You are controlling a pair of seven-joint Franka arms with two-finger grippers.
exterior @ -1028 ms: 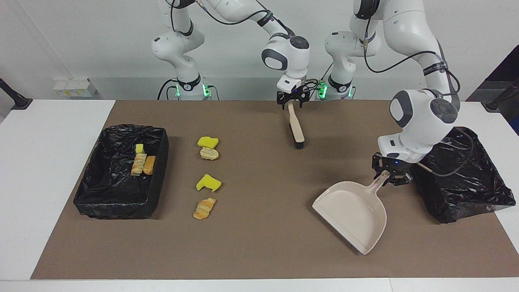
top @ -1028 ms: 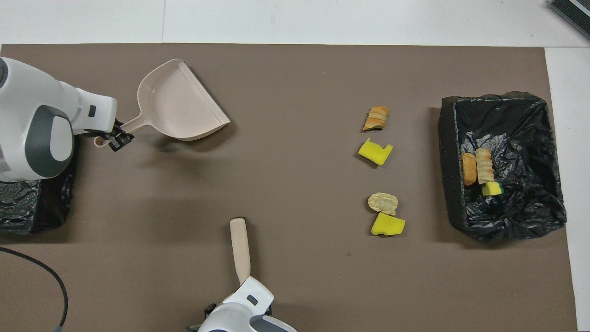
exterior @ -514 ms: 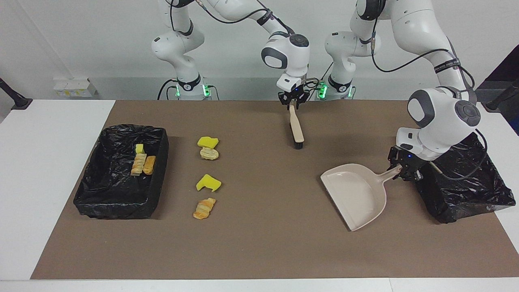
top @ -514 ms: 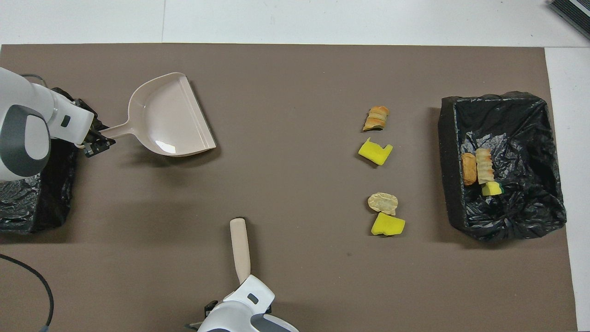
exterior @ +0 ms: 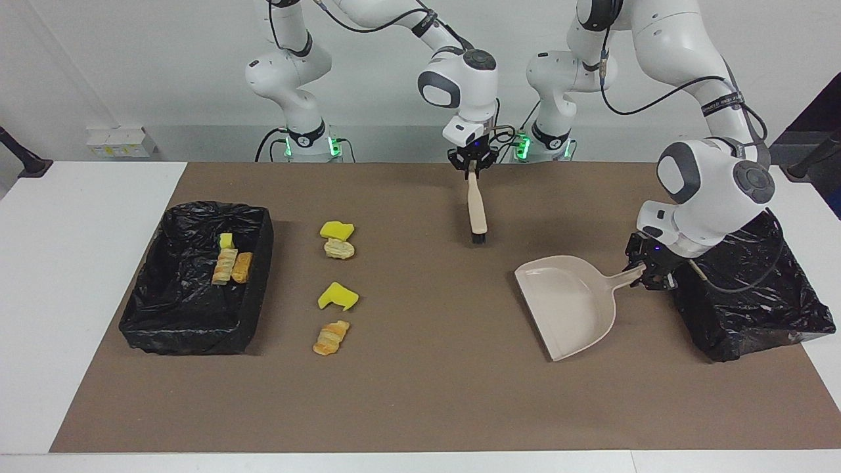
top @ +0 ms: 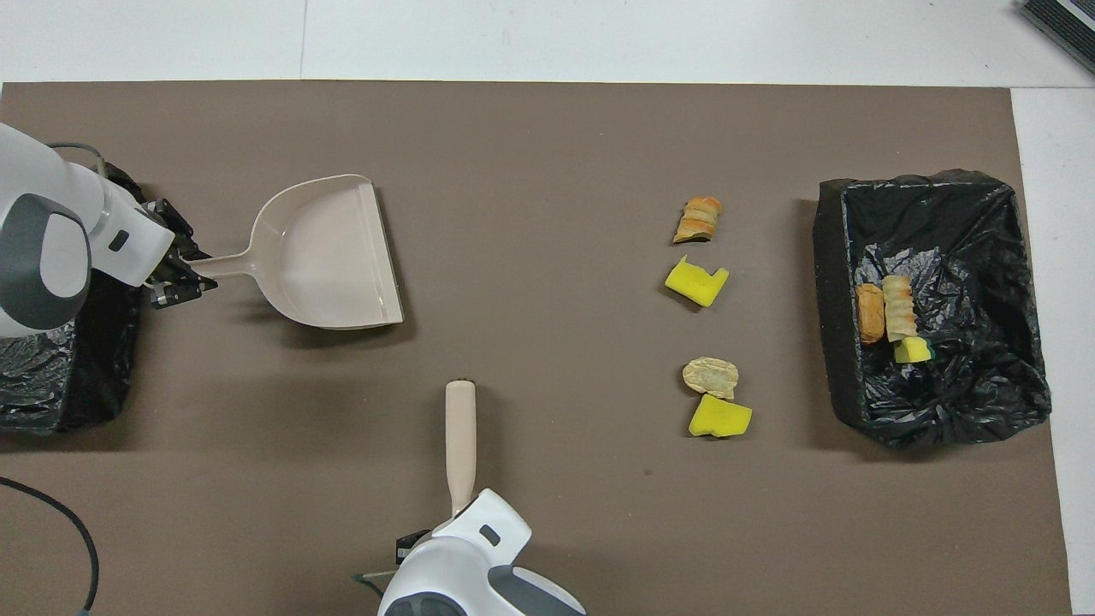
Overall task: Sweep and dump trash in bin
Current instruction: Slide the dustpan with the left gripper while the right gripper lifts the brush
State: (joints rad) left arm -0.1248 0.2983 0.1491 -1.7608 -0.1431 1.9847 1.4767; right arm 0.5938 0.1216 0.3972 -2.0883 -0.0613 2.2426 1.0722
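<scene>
Right tool (exterior: 472,168) pinches the brush (exterior: 476,211) handle; left tool (exterior: 647,271) pinches the dustpan (exterior: 570,305). Your scraps (exterior: 338,296), light and crumbly, lie beside the bin (exterior: 172,328): sweep, don't pinch.

We see two glossy white arms built of rounded segments, with dark grey caps at the joints and black bands at some links. Black cables loop along each arm, strapped on by black cuffs with pale lettering. Green lights glow at both bases. The left gripper (exterior: 647,272) and right gripper (exterior: 471,165) are small, black and angular.
</scene>
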